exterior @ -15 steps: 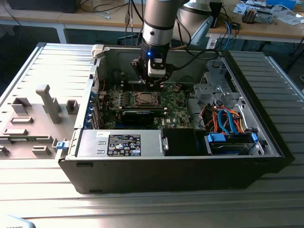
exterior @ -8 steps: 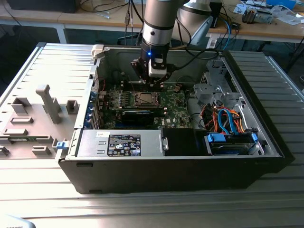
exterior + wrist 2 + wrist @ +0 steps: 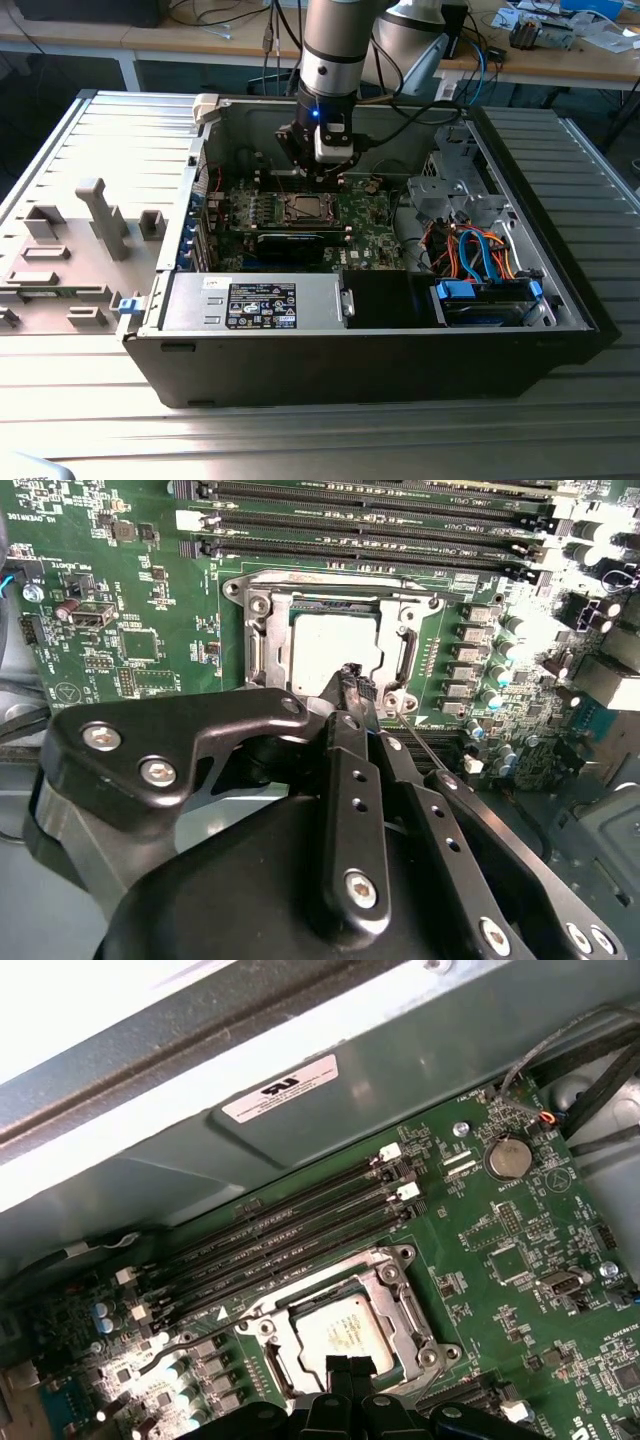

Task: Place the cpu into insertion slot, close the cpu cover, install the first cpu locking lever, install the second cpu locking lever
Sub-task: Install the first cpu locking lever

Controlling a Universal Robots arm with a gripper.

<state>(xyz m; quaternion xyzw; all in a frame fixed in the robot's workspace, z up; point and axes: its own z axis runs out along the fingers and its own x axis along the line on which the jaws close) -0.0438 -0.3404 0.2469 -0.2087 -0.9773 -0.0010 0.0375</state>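
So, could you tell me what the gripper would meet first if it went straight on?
Probably the edge of the cpu cover, beside the cpu: the gripper points down at it. Depth is unclear, so the cpu itself might come first.

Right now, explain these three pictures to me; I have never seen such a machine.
The grey robot arm reaches into an open black computer case lying on a ribbed metal table; that picture comes from an outside camera. The other two come from cameras on the arm's wrist, looking past its black claw. The claw's tips are together, over the edge of the small square silver-grey cpu, which sits in its socket on the green circuit board under a thin silver frame cover. It appears to hold nothing.
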